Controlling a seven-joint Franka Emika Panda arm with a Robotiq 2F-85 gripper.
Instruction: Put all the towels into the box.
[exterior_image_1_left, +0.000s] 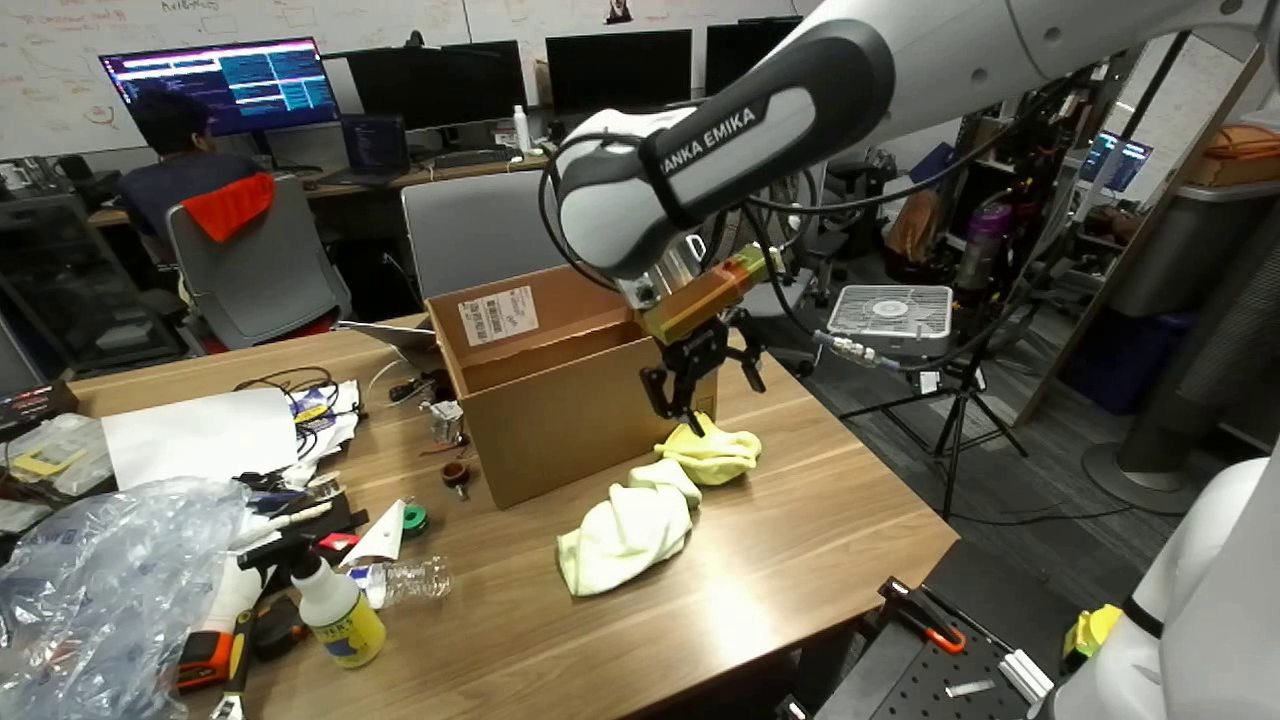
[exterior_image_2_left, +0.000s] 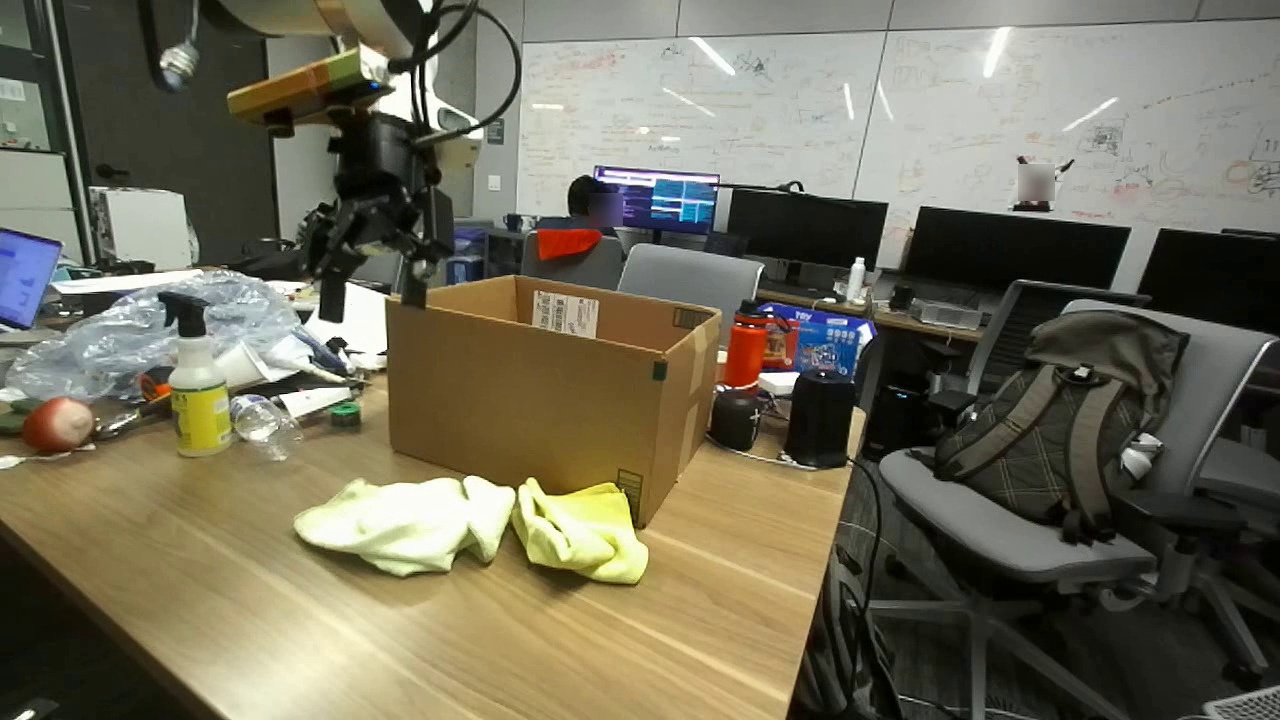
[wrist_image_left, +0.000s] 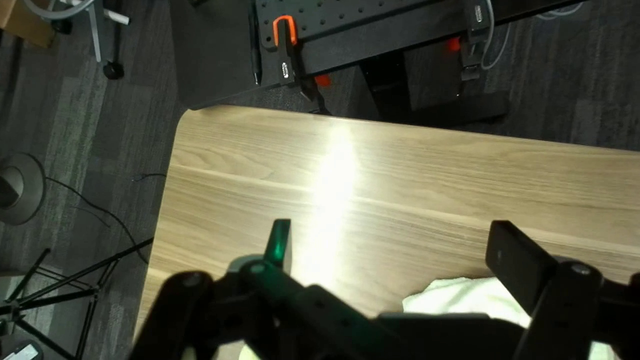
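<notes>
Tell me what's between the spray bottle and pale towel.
A clear plastic bottle, then bare tabletop toward the pale towel; both exterior views show this.

In an exterior view I take the spray bottle (exterior_image_1_left: 342, 620), upright on the wooden table (exterior_image_1_left: 520, 650), as my clock's centre. A clear plastic bottle (exterior_image_1_left: 412, 580) lies on its side just beside it at two o'clock, a green roll (exterior_image_1_left: 414, 519) at one, a white paper sheet (exterior_image_1_left: 200, 435) toward eleven, a clear plastic bag (exterior_image_1_left: 110, 590) at nine. Farther off, between eleven and twelve, somebody (exterior_image_1_left: 175, 180) sits before a lit monitor (exterior_image_1_left: 225, 88). In an exterior view a red-orange water bottle (exterior_image_2_left: 745, 352) stands upright, with a black cylinder (exterior_image_2_left: 820, 420) at its four o'clock and a backpack (exterior_image_2_left: 1060, 440) on a grey chair (exterior_image_2_left: 960, 505) just past its three.
</notes>
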